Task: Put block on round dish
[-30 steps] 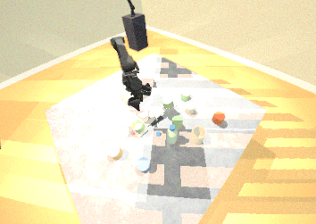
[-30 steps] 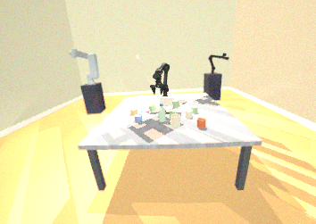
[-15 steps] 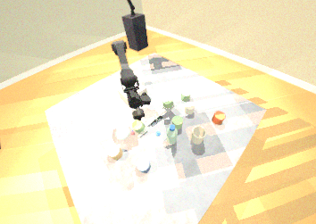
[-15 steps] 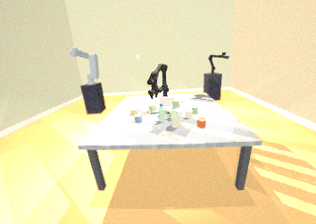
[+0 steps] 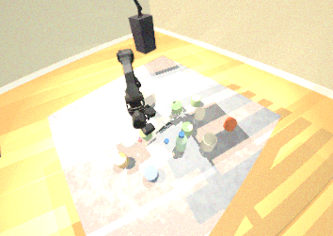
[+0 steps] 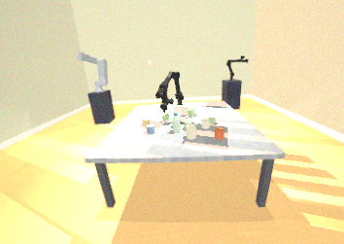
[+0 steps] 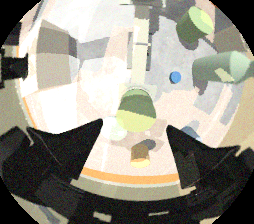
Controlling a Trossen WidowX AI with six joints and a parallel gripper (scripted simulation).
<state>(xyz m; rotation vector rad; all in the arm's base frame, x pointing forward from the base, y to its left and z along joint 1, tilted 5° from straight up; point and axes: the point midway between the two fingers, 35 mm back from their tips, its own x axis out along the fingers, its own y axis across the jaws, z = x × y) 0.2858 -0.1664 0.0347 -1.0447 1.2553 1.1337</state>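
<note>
My gripper (image 5: 150, 120) (image 6: 166, 106) (image 7: 134, 124) is open and empty. In the wrist view a green cup (image 7: 137, 111) at the near end of the balance (image 7: 140, 65) shows between and beyond the fingertips, and the fingers do not grip it. This cup is partly behind the gripper in the top view; it also shows in the exterior view (image 6: 166, 117). The other green balance cup (image 5: 176, 107) (image 6: 191, 113) stands at the far end, outside the wrist view. The beam's tilt is too small to tell. No block shows under either cup. I cannot surely make out the round dish.
A green bottle (image 5: 181, 144) (image 6: 176, 124) (image 7: 214, 68) and a small blue object (image 5: 166, 141) (image 7: 175, 77) are beside the balance. A box (image 6: 181, 110) (image 7: 57, 50) is on the other side. More cups stand around, including orange (image 5: 229, 124), blue (image 5: 150, 173), yellow (image 5: 122, 161) and beige (image 5: 209, 142).
</note>
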